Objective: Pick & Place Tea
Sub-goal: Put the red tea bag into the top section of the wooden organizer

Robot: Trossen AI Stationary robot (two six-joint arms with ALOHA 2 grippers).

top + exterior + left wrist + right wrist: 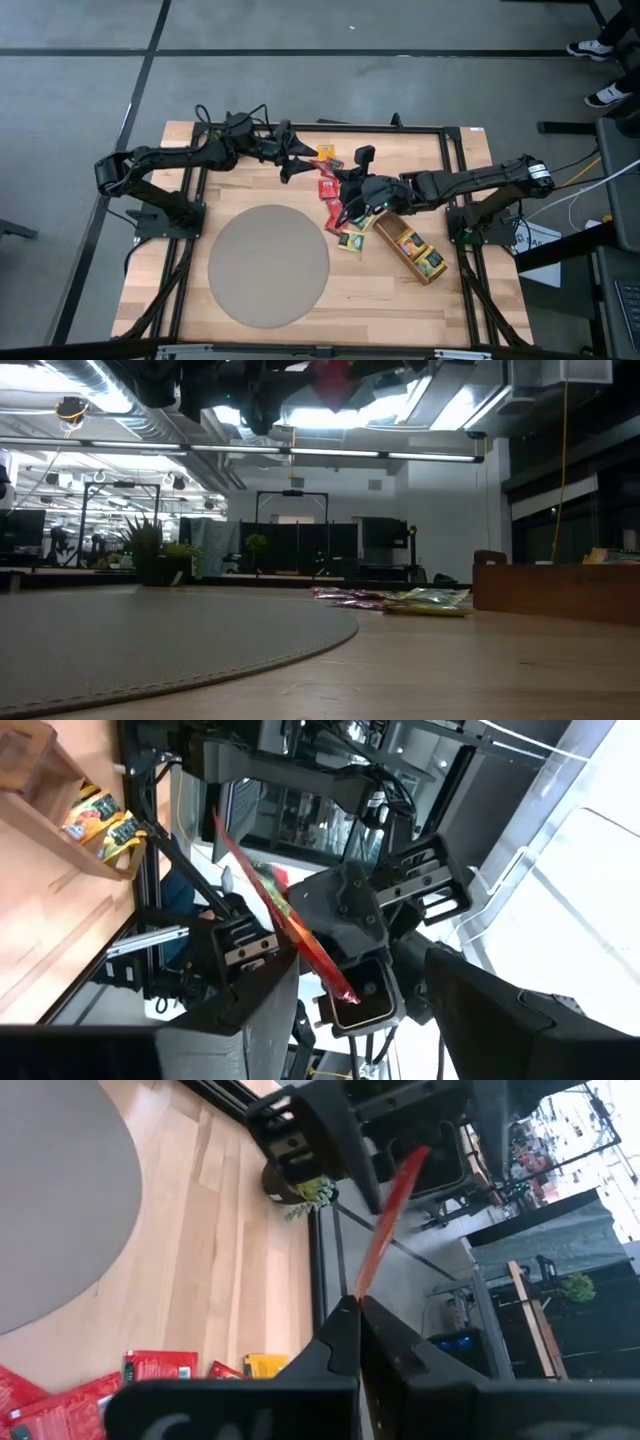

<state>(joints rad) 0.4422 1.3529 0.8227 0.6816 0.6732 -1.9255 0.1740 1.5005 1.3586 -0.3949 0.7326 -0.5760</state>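
My right gripper (358, 1312) is shut on a red tea sachet (392, 1210) held in the air above the table's middle. The sachet shows edge-on and sticks out toward my left gripper (340, 948). That gripper is open and faces the right one. Its fingers (240, 1010) stand on either side of the sachet (290, 925), apart from it. From above, the left gripper (298, 160) and right gripper (352, 188) meet over loose sachets (330, 192) lying flat on the wood. In the low view the held sachet (330, 375) shows at the top edge. My right gripper pinches the red sachet by one end (362, 1288) between its two shut fingers. The fingers come from the table's right, slanting a little downward. The sachet stands out ahead of the fingertips, edge-on and lifted clear of the table.
A long wooden divided tray (392, 232) with sachets in it lies at the right. A round grey mat (268, 265) covers the near middle. Yellow sachets (350, 240) lie beside the tray. A small potted plant (300, 1198) stands near the table's black frame.
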